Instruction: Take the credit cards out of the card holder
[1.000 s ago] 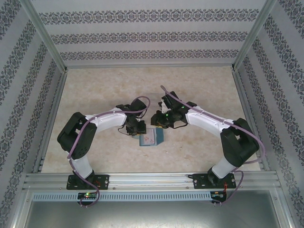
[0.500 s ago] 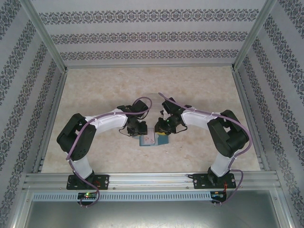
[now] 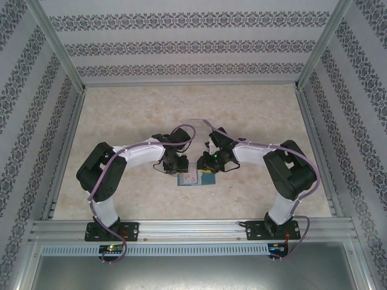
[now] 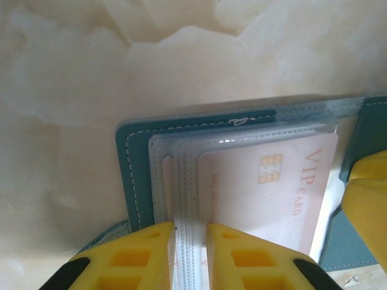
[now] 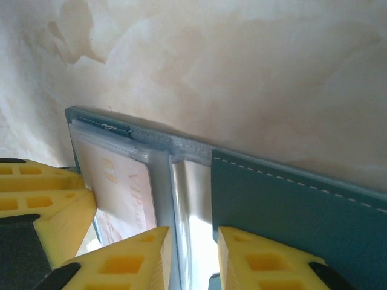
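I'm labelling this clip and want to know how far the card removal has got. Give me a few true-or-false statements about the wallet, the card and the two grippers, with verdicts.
1. The teal-blue folding card holder lies open on the marble-patterned table. True.
2. The pale pink VIP card lies loose on the table. False: it sits among the holder's clear plastic sleeves.
3. The left gripper pinches the stack of sleeves between its yellow fingers. True.
4. The right gripper hangs at the table's far edge, away from the holder. False: its fingers are at the holder, opposite the left gripper.
5. The card bears a gold chip. True.
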Controlling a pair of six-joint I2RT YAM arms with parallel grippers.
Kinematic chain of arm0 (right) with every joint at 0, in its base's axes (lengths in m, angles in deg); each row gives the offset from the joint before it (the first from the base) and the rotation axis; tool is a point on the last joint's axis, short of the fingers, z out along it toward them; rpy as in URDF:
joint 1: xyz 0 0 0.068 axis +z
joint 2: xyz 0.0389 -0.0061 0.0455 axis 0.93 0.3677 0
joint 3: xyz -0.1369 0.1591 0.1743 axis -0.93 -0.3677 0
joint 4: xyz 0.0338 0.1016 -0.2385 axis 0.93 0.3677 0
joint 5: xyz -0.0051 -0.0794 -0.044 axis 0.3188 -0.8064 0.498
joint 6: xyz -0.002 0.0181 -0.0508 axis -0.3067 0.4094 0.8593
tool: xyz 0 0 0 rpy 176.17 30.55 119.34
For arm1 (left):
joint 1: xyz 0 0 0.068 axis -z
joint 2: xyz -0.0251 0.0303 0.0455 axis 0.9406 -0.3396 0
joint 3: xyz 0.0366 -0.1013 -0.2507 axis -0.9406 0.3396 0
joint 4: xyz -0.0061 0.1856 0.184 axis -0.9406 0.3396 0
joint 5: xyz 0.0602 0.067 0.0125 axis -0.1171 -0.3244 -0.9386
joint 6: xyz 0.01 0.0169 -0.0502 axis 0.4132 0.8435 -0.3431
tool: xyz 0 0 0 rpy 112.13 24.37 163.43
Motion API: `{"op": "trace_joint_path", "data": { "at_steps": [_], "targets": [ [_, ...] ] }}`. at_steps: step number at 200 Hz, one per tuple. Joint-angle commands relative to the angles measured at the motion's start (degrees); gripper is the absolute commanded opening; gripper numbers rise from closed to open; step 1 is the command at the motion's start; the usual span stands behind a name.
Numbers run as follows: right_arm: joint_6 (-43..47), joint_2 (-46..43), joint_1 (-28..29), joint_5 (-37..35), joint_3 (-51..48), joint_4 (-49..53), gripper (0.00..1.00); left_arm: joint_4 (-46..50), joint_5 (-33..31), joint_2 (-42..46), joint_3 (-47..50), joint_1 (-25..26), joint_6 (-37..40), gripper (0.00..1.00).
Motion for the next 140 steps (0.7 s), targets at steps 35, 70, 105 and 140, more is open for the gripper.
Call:
{"op": "trace_joint_path", "data": {
  "at_steps": [35,70,105,140],
  "targets": [
    [-0.20,-0.03,-0.57,6.41,-2.58,-8.73,0.22,2.33,-1.64,-2.25,-0.53,0.76,0.19,0.20],
    [-1.09,-0.58,-0.57,7.30,-3.43,-10.39,0.19,2.21,-1.79,-2.20,-0.09,0.72,0.17,0.20],
    [-1.93,-0.05,-0.33,8.59,-3.57,-11.78,0.19,1.90,-1.70,-2.23,0.10,0.72,0.01,0.20],
    [-2.40,1.43,0.22,9.25,-3.39,-12.44,0.19,1.90,-1.66,-2.18,0.06,0.72,0.09,0.20]
  ]
}}
